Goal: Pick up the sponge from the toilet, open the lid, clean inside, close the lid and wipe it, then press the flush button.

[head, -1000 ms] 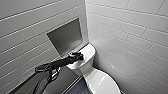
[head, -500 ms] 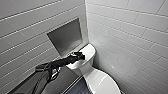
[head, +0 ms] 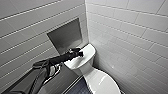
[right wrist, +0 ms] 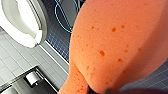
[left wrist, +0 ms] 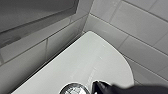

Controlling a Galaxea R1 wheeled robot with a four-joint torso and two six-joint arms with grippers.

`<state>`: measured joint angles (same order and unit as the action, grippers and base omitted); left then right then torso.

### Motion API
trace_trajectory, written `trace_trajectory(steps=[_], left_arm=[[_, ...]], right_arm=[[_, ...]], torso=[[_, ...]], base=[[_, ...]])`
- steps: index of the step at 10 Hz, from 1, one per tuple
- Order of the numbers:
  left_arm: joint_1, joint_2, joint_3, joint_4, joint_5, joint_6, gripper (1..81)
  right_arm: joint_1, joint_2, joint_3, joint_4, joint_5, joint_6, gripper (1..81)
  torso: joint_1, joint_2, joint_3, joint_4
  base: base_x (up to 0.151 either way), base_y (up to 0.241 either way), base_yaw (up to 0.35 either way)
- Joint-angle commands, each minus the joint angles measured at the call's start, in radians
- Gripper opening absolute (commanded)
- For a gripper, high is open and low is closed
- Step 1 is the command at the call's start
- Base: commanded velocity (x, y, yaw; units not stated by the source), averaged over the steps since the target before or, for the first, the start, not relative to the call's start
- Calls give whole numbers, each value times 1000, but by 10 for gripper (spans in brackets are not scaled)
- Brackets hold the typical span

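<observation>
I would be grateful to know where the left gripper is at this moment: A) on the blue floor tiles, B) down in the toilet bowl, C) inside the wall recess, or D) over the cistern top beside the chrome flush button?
D: the left gripper is over the white cistern top, with its dark tip right beside the round chrome flush button.

White tile walls point(head: 130, 30) w/ grey recessed niche point(head: 65, 35); dark small-tile floor point(head: 76, 88).
</observation>
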<state>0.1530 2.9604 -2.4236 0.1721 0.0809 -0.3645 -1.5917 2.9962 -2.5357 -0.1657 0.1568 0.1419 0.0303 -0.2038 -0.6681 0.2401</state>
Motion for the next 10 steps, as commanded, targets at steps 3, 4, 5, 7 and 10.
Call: trace_trajectory(steps=[3,4,5,7,10], left_arm=[[-189,-24,-40,-2,5,1,10],[-189,-24,-58,-3,5,1,10],[-187,-21,-58,4,5,1,10],[-174,-18,-58,10,7,1,10],[-134,13,-60,12,7,2,10]], right_arm=[[-28,13,16,-21,-79,-4,10],[-28,13,16,-21,-79,-4,10],[-28,14,16,-21,-79,-4,10],[-29,14,16,-21,-79,-4,10],[-31,16,16,-21,-79,-4,10]], torso=[[0,0,-22,0],[1,0,-27,0],[1,1,-27,0],[1,1,-27,0],[1,1,-27,0]], base=[[0,0,0],[0,0,0],[0,0,0],[0,0,0],[0,0,0]])
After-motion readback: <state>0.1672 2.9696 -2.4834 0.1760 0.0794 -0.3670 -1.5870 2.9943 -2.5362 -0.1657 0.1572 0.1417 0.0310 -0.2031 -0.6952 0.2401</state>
